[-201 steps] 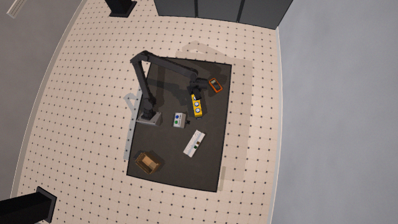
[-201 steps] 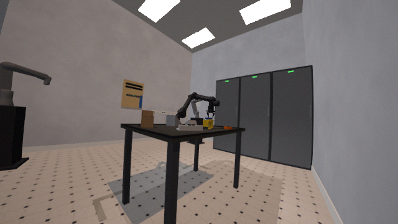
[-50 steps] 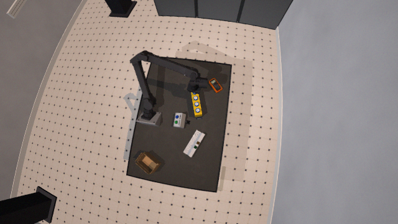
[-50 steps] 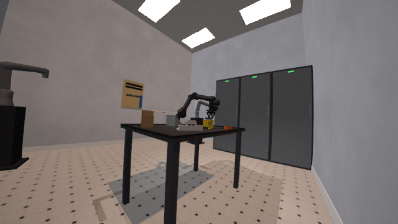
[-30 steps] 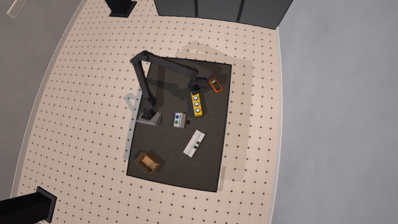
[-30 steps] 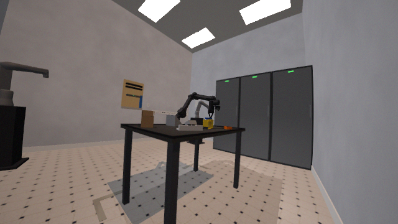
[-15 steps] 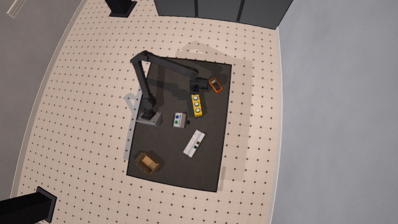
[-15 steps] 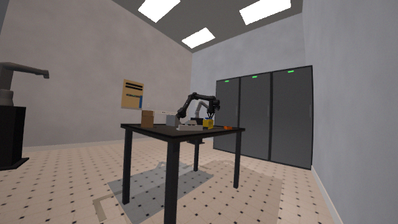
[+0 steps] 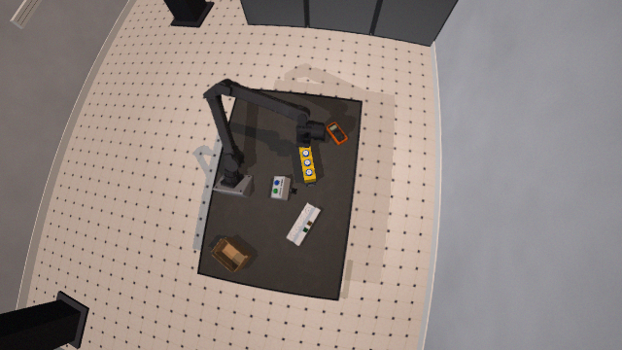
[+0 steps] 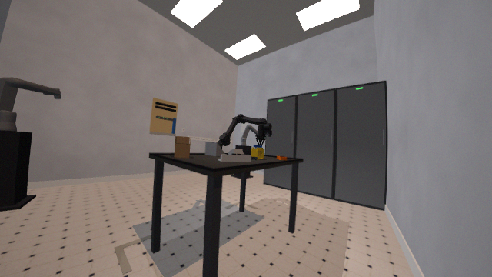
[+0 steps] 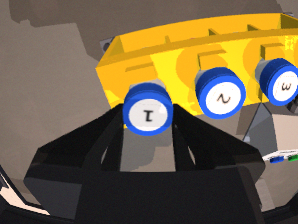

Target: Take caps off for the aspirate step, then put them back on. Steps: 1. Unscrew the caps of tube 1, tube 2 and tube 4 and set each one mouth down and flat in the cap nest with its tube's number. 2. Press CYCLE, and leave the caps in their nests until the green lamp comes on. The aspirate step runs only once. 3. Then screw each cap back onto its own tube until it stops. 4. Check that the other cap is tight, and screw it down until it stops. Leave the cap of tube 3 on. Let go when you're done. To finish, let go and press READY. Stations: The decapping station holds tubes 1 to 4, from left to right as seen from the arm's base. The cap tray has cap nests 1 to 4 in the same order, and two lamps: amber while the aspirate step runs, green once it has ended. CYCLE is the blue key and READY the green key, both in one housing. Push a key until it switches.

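One cap [image 11: 148,116], tube 1's, is pinched by the end effector [image 9: 303,141] [image 10: 260,143] [image 11: 148,111], probably for unscrewing.

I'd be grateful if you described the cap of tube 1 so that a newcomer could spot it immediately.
On the dark rectangular table, find the long yellow block-shaped station. At its end nearest the orange-rimmed meter sits a round blue cap with a white top. Unlike its neighbours, it reads "1" and sits between the black pincer's fingers.
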`<state>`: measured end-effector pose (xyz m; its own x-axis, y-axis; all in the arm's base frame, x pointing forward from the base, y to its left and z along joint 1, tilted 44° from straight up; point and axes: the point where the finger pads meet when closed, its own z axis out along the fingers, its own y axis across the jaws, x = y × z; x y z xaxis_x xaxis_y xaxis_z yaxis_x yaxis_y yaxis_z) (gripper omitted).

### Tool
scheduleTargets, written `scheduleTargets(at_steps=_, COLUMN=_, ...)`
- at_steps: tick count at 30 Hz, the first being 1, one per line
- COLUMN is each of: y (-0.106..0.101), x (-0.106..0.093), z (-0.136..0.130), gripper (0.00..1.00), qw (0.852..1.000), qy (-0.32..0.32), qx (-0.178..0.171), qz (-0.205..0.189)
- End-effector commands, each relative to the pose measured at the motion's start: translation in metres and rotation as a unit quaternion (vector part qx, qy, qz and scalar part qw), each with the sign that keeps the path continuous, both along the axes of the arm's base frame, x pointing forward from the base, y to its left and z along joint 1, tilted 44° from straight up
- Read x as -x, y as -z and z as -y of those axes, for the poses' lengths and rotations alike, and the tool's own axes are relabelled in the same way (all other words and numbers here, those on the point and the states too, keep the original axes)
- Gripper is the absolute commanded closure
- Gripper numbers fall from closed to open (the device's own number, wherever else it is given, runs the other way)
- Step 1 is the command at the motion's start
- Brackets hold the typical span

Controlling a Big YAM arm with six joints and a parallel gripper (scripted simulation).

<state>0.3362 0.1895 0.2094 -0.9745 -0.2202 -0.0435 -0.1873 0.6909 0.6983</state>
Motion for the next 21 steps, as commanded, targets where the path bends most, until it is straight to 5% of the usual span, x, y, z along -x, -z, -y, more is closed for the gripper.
scheduleTargets(at_steps=1, y=-0.008, x=-0.008, z=0.001, gripper=1.0, qw=1.0, qy=0.007, qx=-0.001, qz=0.008)
scheduleTargets(at_steps=16, y=-0.043, x=-0.017, z=0.029, gripper=1.0, qw=1.0, qy=0.012, qx=-0.001, qz=0.022)
scheduleTargets(at_steps=19, y=-0.034, x=-0.012, z=0.025, gripper=1.0, qw=1.0, qy=0.007, qx=0.0, qz=0.009)
scheduleTargets(at_steps=21, y=-0.009, x=-0.012, z=0.044, gripper=1.0, qw=0.994, qy=0.079, qx=0.016, qz=-0.077)
